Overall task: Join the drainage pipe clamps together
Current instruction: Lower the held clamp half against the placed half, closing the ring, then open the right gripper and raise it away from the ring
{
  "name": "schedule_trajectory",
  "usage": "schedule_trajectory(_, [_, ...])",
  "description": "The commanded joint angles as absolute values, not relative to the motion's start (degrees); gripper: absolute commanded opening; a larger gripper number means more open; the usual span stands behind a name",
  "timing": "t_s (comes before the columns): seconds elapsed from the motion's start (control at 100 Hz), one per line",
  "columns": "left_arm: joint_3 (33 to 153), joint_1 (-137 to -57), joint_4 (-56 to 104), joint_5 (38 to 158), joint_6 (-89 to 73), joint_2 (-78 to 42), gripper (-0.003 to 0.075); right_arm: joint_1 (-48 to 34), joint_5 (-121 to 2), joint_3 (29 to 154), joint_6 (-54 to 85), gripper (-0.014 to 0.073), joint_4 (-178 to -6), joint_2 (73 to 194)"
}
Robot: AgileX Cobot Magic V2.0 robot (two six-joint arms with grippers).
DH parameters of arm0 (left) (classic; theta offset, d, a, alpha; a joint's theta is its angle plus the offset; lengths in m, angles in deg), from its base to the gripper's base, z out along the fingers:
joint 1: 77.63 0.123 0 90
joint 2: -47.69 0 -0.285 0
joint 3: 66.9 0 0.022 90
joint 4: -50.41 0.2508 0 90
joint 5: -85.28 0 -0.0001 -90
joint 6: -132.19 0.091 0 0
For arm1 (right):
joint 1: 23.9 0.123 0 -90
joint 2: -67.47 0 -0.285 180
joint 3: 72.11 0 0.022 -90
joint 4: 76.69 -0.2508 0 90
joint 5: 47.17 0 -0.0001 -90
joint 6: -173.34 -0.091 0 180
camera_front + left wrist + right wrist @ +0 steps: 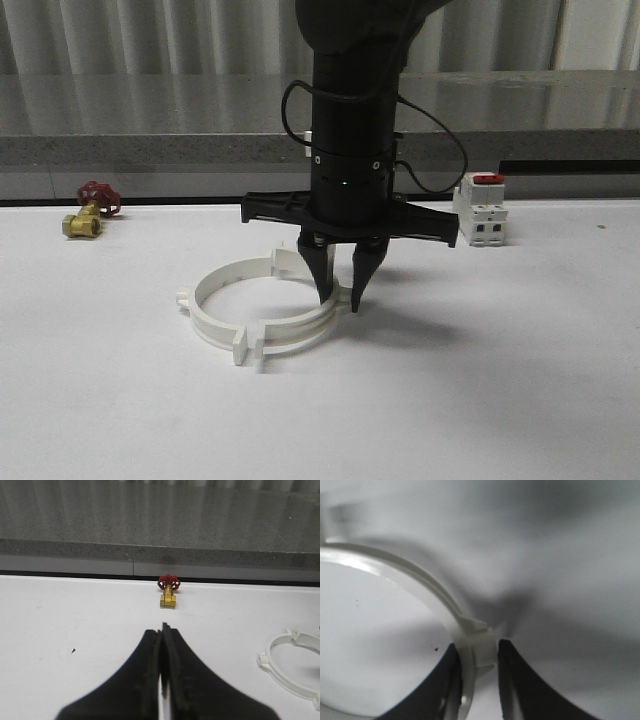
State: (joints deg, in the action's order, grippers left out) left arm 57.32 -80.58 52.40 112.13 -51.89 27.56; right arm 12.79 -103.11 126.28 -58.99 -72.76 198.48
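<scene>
No brand name, label or writing can be read on anything in these views. In the front view, the right arm comes straight down from above the middle of a white table (520, 400), its dark cylindrical wrist vertical and a small green light glowing on it. The right gripper (341, 296) points down, its two black fingers straddling the right side of the drainage pipe clamps (262, 303), one finger inside the ring and one outside. In the right wrist view, the fingers (512, 680) sit close on either side of the white band at a small outer lug, but whether they actually press on it cannot be told. The clamps are two white plastic half-rings lying flat near the table's centre, set together as a ring, with flat end tabs meeting at the front and at the back. In the left wrist view, the left gripper (163, 677) hovers well above bare table with its fingers pressed together, holding nothing. A brass valve (83, 222) with a red handwheel lies far left, and a white breaker (481, 207) with a red top stands to the right.
</scene>
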Motion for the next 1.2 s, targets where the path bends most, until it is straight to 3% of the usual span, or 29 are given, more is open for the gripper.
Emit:
schedule_trajectory(0.0, [58.9,-80.6,52.0,108.2,-51.8,27.0,-0.0021,12.9,-101.9,127.9,-59.1,0.0062,-72.2,195.2])
schedule_trajectory(0.08, [58.9,-80.6,52.0,108.2,-51.8,27.0,-0.0021,12.9,-101.5,127.9,-59.1,0.0134,-72.3,195.2])
schedule_trajectory(0.2, [58.9,-80.6,52.0,108.2,-51.8,27.0,-0.0021,12.9,-101.2,127.9,-59.1,0.0314,-72.5,195.2])
schedule_trajectory(0.29, [58.9,-80.6,52.0,108.2,-51.8,27.0,-0.0021,12.9,-100.3,127.9,-59.1,0.0388,-72.6,195.2])
schedule_trajectory(0.5, [58.9,-80.6,52.0,108.2,-51.8,27.0,-0.0021,13.0,-100.0,127.9,-56.3,0.0383,-72.6,193.5])
schedule_trajectory(0.85, [58.9,-80.6,52.0,108.2,-51.8,27.0,-0.0021,12.4,-107.1,127.6,-17.1,0.0381,-75.5,186.5])
schedule_trajectory(0.94, [58.9,-80.6,52.0,108.2,-51.8,27.0,-0.0021,11.7,-109.2,127.3,-11.0,0.0315,-76.7,184.5])
schedule_trajectory(1.1, [58.9,-80.6,52.0,108.2,-51.8,27.0,-0.0021,9.4,-109.2,123.3,-10.5,0.0015,-76.7,179.6])
schedule_trajectory(1.16, [58.9,-80.6,52.0,108.2,-51.8,27.0,-0.0021,8.5,-109.1,121.3,-10.5,-0.0067,-76.2,177.7])
schedule_trajectory(1.19, [58.9,-80.6,52.0,108.2,-51.8,27.0,-0.0021,7.9,-108.9,120.3,-10.5,-0.0065,-76.1,176.5])
